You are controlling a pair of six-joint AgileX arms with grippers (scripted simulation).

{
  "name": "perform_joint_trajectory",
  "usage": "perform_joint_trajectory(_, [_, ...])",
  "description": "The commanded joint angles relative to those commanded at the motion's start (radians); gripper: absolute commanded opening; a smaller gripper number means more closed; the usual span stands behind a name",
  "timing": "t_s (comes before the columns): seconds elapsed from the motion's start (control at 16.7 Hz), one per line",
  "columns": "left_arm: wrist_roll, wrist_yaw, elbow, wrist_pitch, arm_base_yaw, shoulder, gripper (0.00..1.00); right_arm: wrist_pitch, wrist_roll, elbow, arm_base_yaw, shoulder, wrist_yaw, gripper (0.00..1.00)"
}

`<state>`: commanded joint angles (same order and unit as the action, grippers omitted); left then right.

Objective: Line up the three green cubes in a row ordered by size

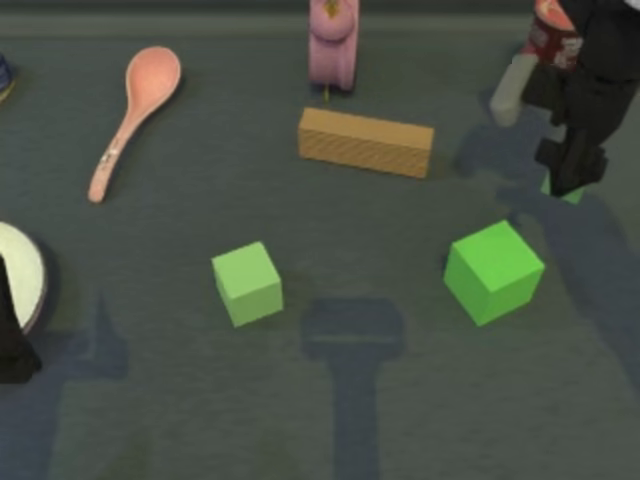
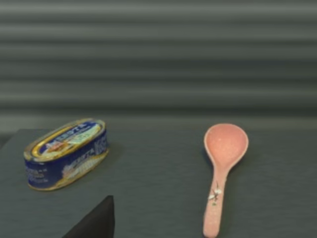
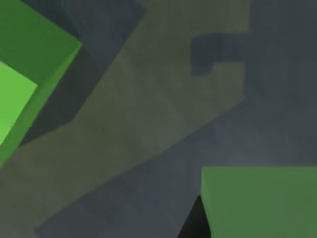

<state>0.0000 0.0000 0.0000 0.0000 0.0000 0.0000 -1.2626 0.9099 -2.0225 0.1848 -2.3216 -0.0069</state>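
Left gripper (image 1: 15, 345) sits parked at the frame's left edge, its grasp impossible to tell. Medium green cube (image 1: 247, 283) lies left of centre, large green cube (image 1: 494, 271) right of centre. Right gripper (image 1: 572, 170) covers the small green cube (image 1: 572, 194) in the upper right, grip unclear.

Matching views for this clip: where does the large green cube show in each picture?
Top view: large cube right of centre, below the right gripper.
Left wrist view: not in it; only a can and the spoon.
Right wrist view: at the frame's edge, partly cut off.
Shared landmark: the small cube under the right gripper.
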Motion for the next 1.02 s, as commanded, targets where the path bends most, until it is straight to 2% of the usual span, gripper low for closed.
perform_joint_trajectory(0.18, [0.0,0.0,0.0,0.0,0.0,0.0,1.0,0.028,0.004,0.098,0.083,0.075,-0.001,0.0])
perform_joint_trajectory(0.66, [0.0,0.0,0.0,0.0,0.0,0.0,1.0,0.128,0.021,0.489,0.413,0.359,-0.004,0.0])
perform_joint_trajectory(0.78, [0.0,0.0,0.0,0.0,0.0,0.0,1.0,0.138,0.024,0.521,0.445,0.386,-0.004,0.0])
perform_joint_trajectory(1.02, [0.0,0.0,0.0,0.0,0.0,0.0,1.0,0.135,0.021,0.521,0.443,0.384,-0.005,0.0])
